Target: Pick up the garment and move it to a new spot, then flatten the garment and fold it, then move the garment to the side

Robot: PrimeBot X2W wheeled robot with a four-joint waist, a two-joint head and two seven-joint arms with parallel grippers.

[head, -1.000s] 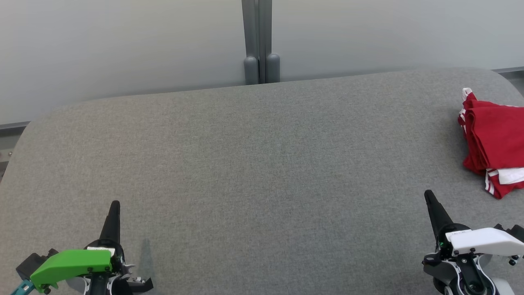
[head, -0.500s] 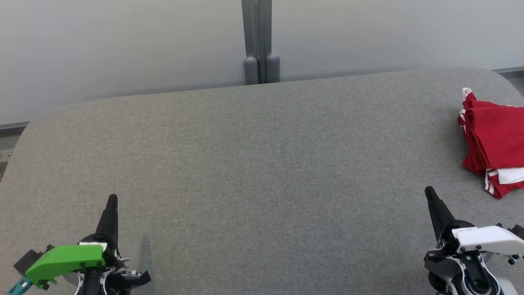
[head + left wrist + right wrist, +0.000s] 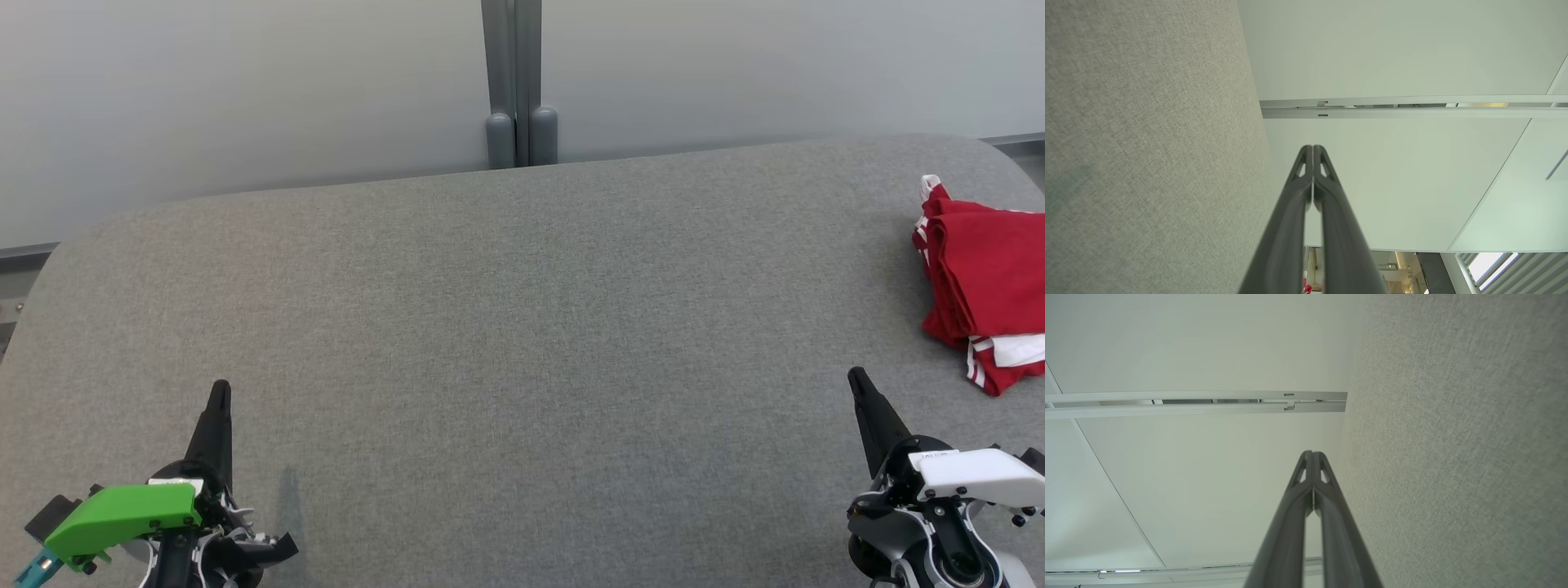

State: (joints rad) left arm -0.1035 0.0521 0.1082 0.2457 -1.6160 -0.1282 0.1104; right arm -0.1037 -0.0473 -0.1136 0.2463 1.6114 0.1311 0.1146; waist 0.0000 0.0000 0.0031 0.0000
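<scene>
Left tool (image 3: 219, 394) sits at 7 o'clock in the head view, its two dark fingers pressed together into a single point aimed toward 12 o'clock, with nothing held between them; a green cover (image 3: 122, 513) caps the wrist behind it. From the left wrist camera, the same fingers (image 3: 1288, 228) meet at the tips against a pale wall (image 3: 1392, 53), with the grey tabletop (image 3: 1147, 143) running along the 9 o'clock side. Covered in woven fabric and rounded at its far corners, the tabletop spreads across the middle of the head view, where a grey post (image 3: 514, 73) stands behind its far edge at 12 o'clock, set into the pale wall. Right tool (image 3: 859, 384) sits at 5 o'clock, likewise closed to a point and gripping nothing, tilted slightly toward 11 o'clock, with a white cover (image 3: 976, 474) behind it; the right wrist camera shows its fingers touching at the tips, the tabletop along the 3 o'clock side. Red garment (image 3: 984, 278), trimmed in white, lies folded in a compact bundle at 3 o'clock near the tabletop's right edge, partly cut off by the frame, beyond the right tool and apart from it.
</scene>
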